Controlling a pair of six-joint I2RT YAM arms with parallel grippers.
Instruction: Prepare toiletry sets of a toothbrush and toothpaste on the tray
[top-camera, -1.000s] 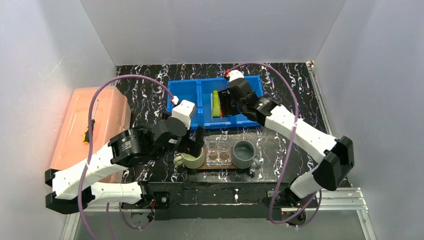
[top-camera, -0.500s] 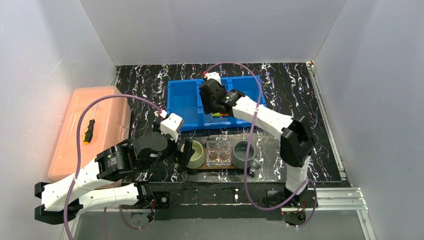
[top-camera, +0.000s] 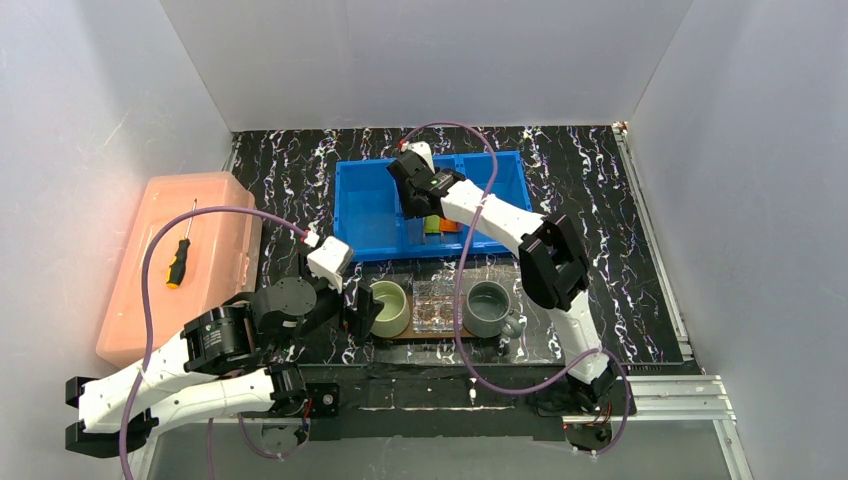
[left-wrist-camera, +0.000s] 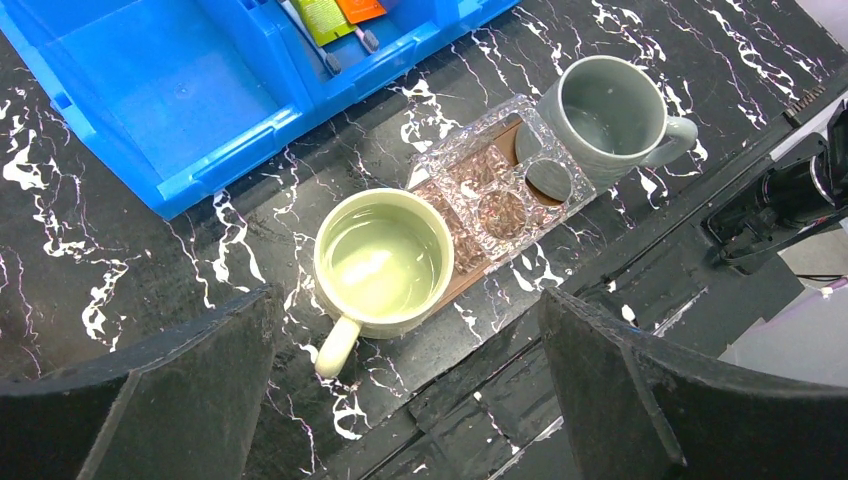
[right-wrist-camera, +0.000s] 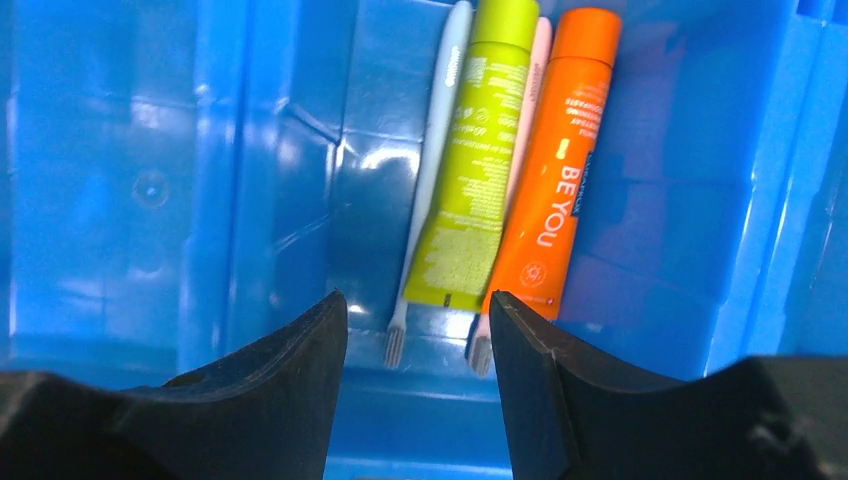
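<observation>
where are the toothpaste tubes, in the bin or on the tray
In the bin: green tube and orange tube lie side by side inside it.

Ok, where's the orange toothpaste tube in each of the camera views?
Top external: the orange tube sits above centre, inside the blue bin.
Left wrist: orange tube at the top edge, mostly cut off.
Right wrist: orange tube right of centre, cap at the top.
Shared landmark: the lime-green tube, just left of it in every view.
</observation>
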